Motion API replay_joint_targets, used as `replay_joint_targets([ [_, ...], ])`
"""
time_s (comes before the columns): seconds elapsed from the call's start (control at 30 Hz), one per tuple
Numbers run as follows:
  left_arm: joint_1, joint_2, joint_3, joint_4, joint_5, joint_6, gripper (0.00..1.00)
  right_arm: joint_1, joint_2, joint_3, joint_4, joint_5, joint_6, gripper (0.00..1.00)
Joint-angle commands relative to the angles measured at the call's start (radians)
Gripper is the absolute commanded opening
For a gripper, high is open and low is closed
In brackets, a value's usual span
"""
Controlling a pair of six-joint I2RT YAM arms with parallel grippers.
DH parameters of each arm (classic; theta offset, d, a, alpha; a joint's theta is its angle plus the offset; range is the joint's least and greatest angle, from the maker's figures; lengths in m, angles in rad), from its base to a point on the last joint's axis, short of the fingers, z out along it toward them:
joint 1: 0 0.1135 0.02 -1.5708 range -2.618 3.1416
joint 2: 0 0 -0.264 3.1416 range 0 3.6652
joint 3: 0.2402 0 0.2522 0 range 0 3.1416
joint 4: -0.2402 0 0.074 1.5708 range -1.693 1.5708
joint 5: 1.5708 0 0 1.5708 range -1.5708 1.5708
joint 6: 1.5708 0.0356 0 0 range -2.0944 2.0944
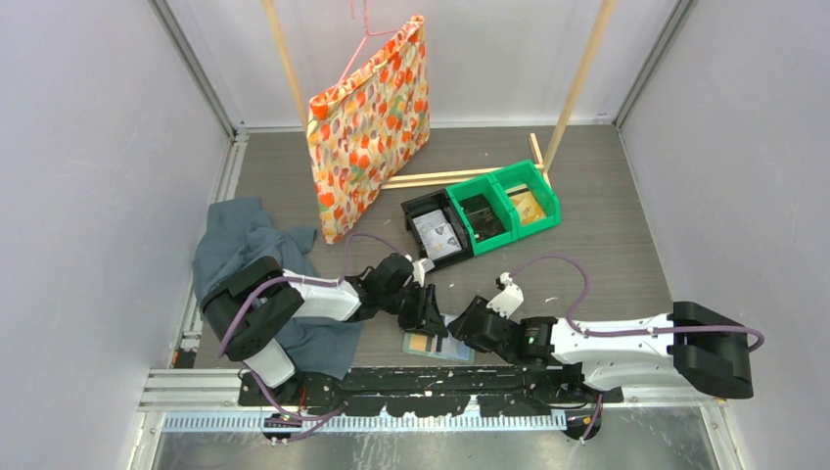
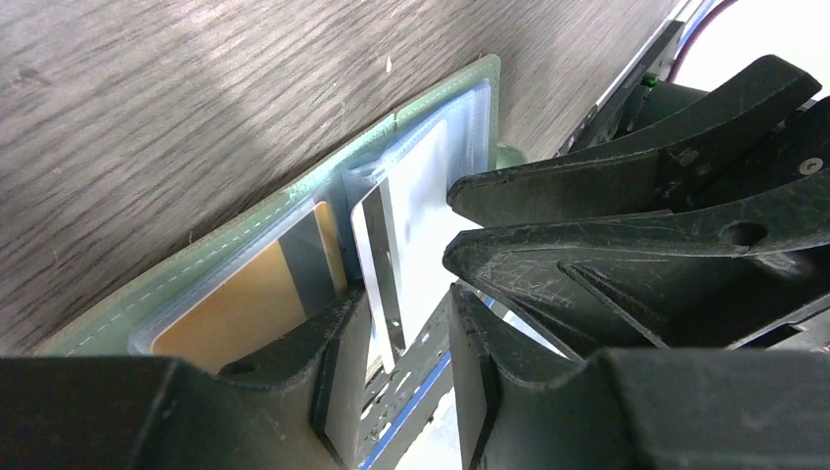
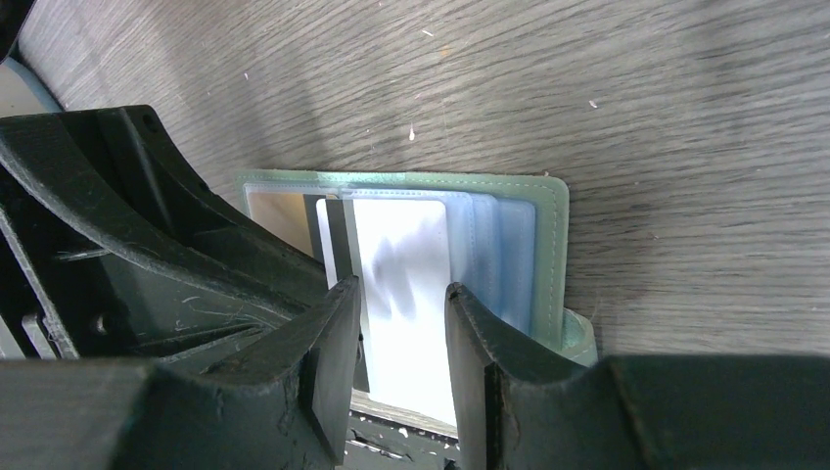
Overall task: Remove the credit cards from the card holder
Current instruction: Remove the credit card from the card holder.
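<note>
- At the left of the top view, a dark teal cloth [image 1: 240, 240] lies crumpled on the counter [image 1: 607, 245], partly under the left arm [image 1: 313, 299].
- At upper centre-left, a floral bag [image 1: 377, 117] hangs over the far side of the counter.
- The left arm reaches rightward. Its tool [image 1: 428, 318] [image 2: 406, 294] points down at lower centre, over the left half of the card holder [image 1: 438, 346].
- The card holder [image 2: 284, 201] [image 3: 548, 245] lies open and flat at the near edge of the counter, between the two tools. Its sage-green rim frames pale, clear sleeves.
- In the left wrist view, a gold card [image 2: 230, 318] sits in the left sleeve.
- Just right of it, a striped card [image 2: 377, 264] stands tilted, its end in the gap of the left tool.
- The left tool is released, its fingers [image 2: 338, 372] a narrow gap apart with the rail showing between them. I cannot tell whether a finger touches the striped card.
- A white card [image 3: 401, 255] [image 2: 426, 186] lies across the middle of the holder.
- The right tool [image 1: 468, 328] [image 3: 401, 304] [image 2: 448, 227] sits over the right half of the holder in the top view.
- It is likewise released, with its fingers [image 3: 470, 372] slightly apart and its tips at the white card. I cannot tell whether they touch it.
- Above, right of centre, a black bin [image 1: 436, 230] and two green bins [image 1: 509, 204] sit in a row, well apart from the holder.
- The right arm [image 1: 626, 343] lies low across the lower right.
</note>
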Motion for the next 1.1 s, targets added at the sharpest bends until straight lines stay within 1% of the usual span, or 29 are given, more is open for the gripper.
replay_joint_targets([
  [0.0,-0.001,0.003,0.009,0.048,-0.005,0.004,0.36,-0.005,0.0,-0.008,-0.002,0.006,0.015,0.42],
  [0.1,-0.001,0.006,0.01,0.053,-0.003,0.002,0.35,-0.005,-0.011,-0.012,-0.007,0.008,0.018,0.42],
  [0.23,-0.001,0.01,0.009,0.067,0.002,-0.004,0.28,-0.004,-0.014,-0.023,-0.007,0.008,0.026,0.42],
  [0.3,-0.001,0.013,0.009,0.076,0.007,-0.007,0.22,-0.004,-0.011,-0.024,-0.004,0.006,0.026,0.42],
  [0.47,-0.001,0.019,0.007,0.088,0.015,-0.014,0.02,-0.004,0.0,-0.025,0.007,0.004,0.026,0.42],
  [0.5,-0.001,0.019,0.006,0.088,0.016,-0.015,0.01,-0.004,0.002,-0.025,0.007,0.003,0.027,0.42],
  [0.6,0.0,0.008,0.003,0.077,0.017,-0.014,0.01,-0.005,0.002,-0.031,0.006,0.003,0.034,0.42],
  [0.87,0.007,-0.082,0.002,-0.077,-0.044,0.054,0.01,-0.004,-0.009,-0.068,0.004,-0.005,0.062,0.42],
  [1.07,0.026,-0.129,-0.019,-0.136,-0.071,0.077,0.01,-0.005,-0.016,-0.079,-0.001,-0.008,0.069,0.42],
])
